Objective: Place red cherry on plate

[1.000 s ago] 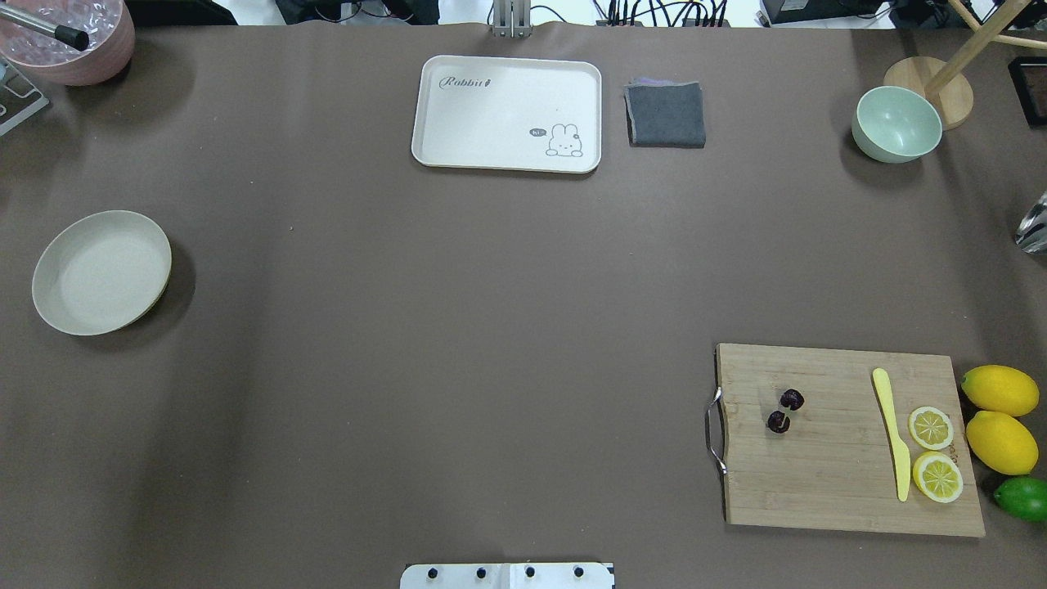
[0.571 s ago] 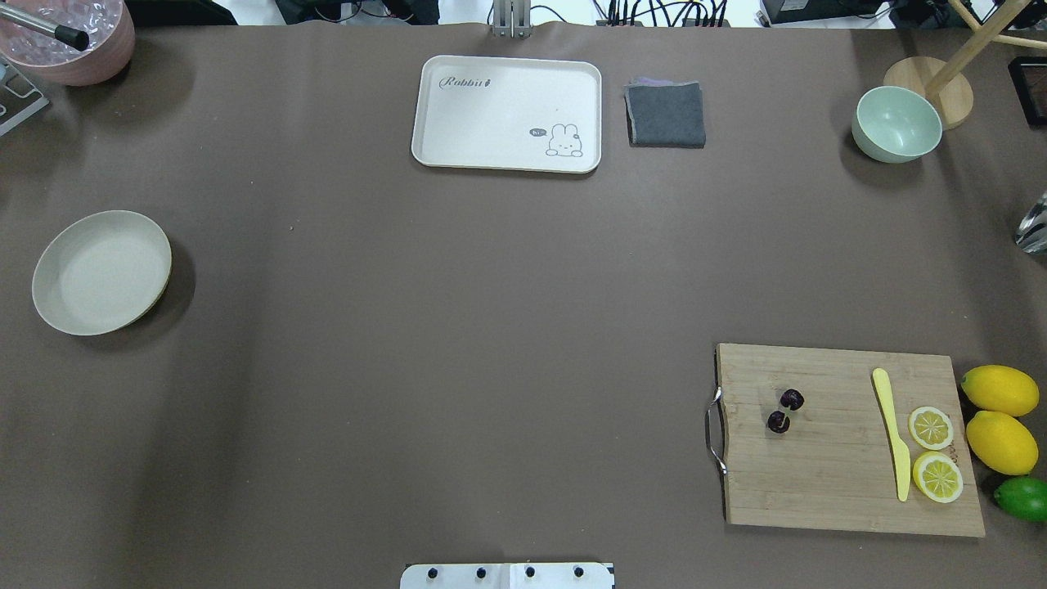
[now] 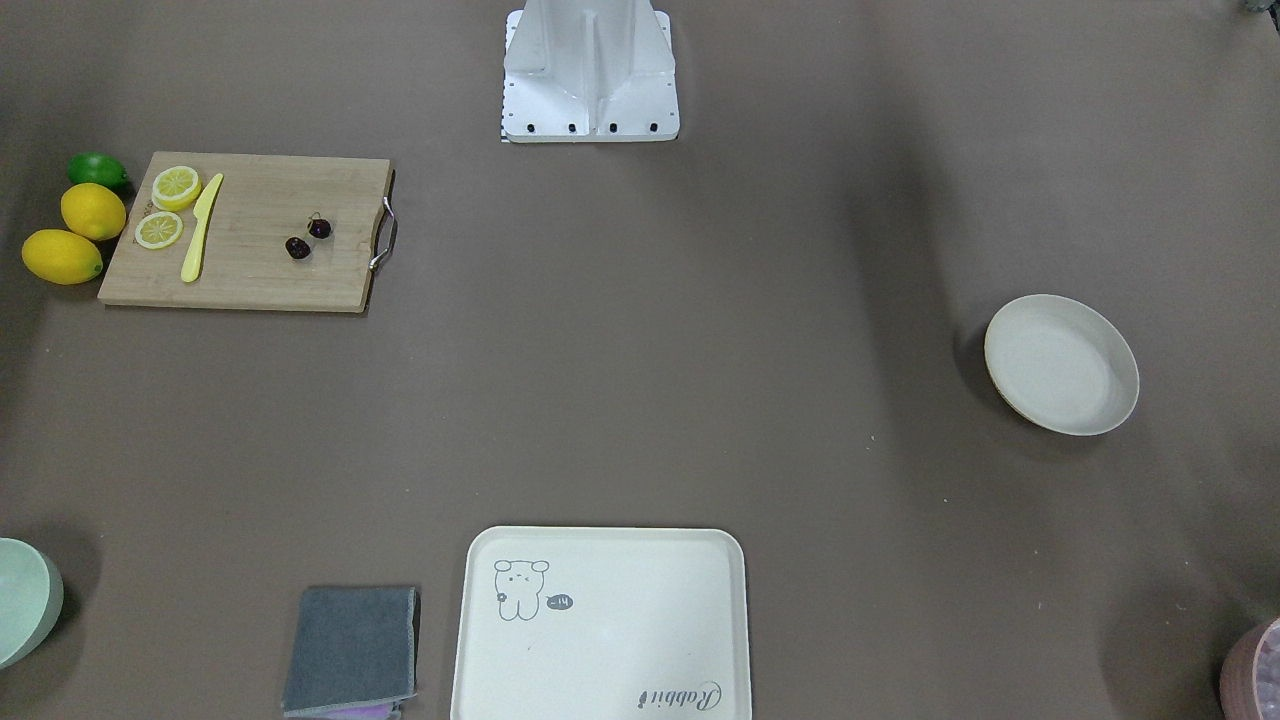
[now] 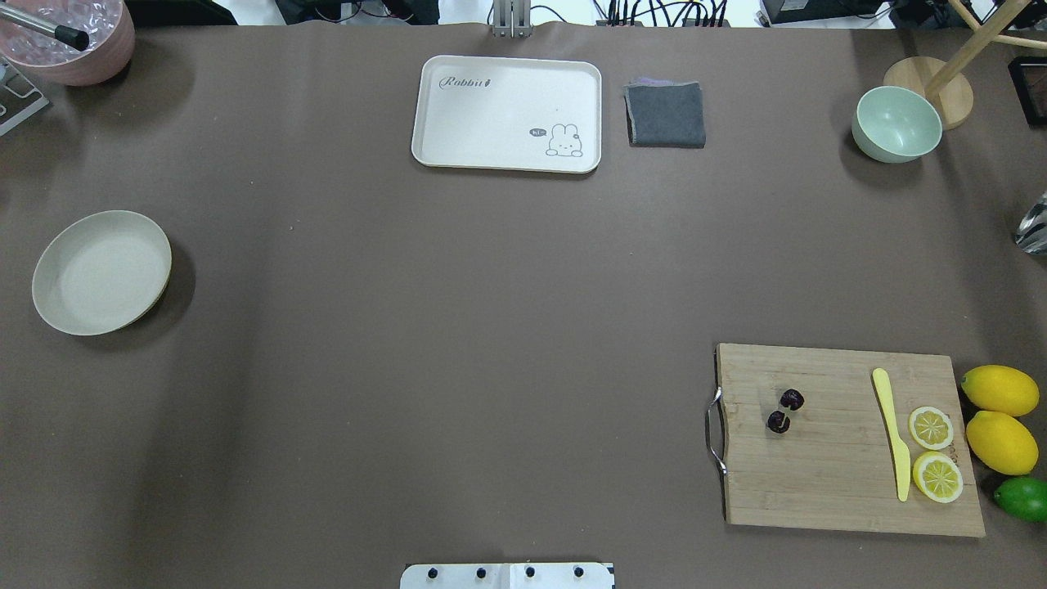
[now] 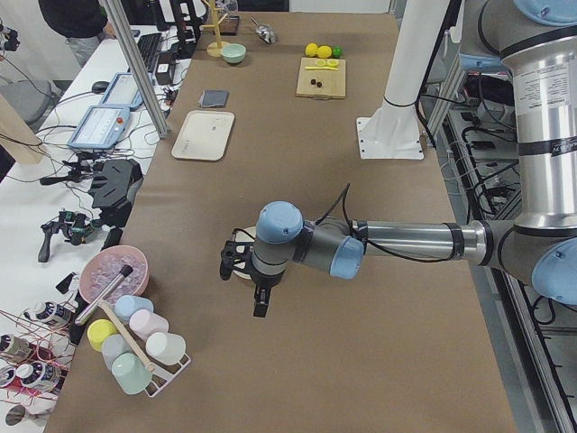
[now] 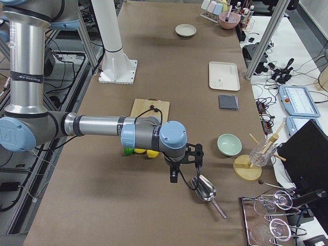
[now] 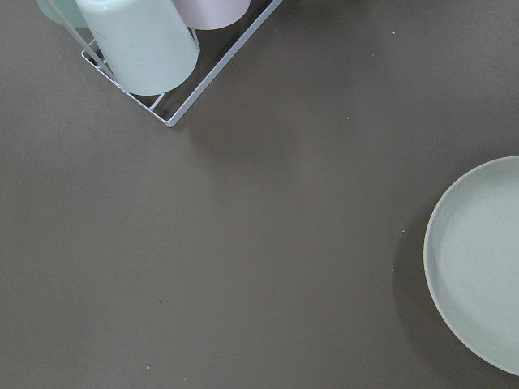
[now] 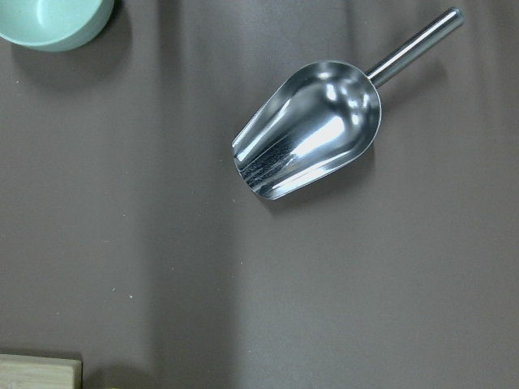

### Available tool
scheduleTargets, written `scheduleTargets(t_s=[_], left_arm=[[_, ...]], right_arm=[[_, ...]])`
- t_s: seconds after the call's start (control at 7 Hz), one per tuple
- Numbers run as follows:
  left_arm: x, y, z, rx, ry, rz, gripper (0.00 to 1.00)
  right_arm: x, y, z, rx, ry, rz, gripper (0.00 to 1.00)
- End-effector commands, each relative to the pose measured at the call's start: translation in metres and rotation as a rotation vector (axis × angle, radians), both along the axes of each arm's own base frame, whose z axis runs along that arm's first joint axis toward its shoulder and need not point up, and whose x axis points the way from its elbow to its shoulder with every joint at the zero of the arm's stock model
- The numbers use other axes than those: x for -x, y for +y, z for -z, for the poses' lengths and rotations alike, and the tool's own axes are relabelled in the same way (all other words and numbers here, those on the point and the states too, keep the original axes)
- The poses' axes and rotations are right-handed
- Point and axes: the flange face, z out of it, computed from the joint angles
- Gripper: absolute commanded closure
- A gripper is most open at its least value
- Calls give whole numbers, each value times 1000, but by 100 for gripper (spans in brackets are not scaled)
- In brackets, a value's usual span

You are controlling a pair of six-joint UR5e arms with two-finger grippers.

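The red cherry (image 4: 784, 411) is a pair of tiny dark fruits lying on the left part of a wooden cutting board (image 4: 842, 474) at the near right; the same red cherry (image 3: 307, 238) shows in the front view. The empty cream plate (image 4: 101, 272) sits far off at the table's left side, and part of the plate (image 7: 478, 267) fills the left wrist view's right edge. My left gripper (image 5: 236, 263) hovers by the plate and my right gripper (image 6: 193, 154) hangs beyond the board's right end. Both show only in the side views, so I cannot tell whether they are open or closed, but both are empty.
On the board lie a yellow knife (image 4: 893, 433) and two lemon slices (image 4: 932, 427); two lemons (image 4: 999, 391) and a lime (image 4: 1022, 497) sit beside it. At the back stand a rabbit tray (image 4: 507, 113), grey cloth (image 4: 666, 114) and green bowl (image 4: 896, 123). A metal scoop (image 8: 312, 130) lies under my right wrist.
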Motion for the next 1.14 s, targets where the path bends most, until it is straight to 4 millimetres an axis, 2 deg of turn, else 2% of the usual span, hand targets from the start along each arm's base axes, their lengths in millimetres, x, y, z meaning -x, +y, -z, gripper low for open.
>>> scheduleTargets(t_s=[0.0, 0.14, 0.29, 0.43, 0.57, 0.71, 0.86, 1.0], left_arm=[[-1, 0, -3, 6, 1, -2, 2], [-4, -1, -3, 3, 2, -9, 2], [-5, -2, 9, -26, 19, -15, 2], [-14, -4, 23, -30, 141, -54, 2], [-16, -4, 21, -27, 160, -64, 2], [-20, -13, 18, -28, 162, -73, 2], [-41, -29, 12, -45, 163, -117, 2], [-56, -39, -4, -87, 169, -153, 2]], right_arm=[[0, 1, -1, 4, 1, -2, 0], [-1, 1, -1, 3, 1, -2, 0], [-1, 1, -1, 2, 1, -3, 0], [-2, -2, 1, -2, 3, -3, 0], [-1, -2, 2, -4, 2, -3, 0], [-1, -2, 2, -4, 2, -3, 0], [-2, -2, 0, 1, 3, -3, 0], [-2, -3, 0, 1, 3, -4, 0]])
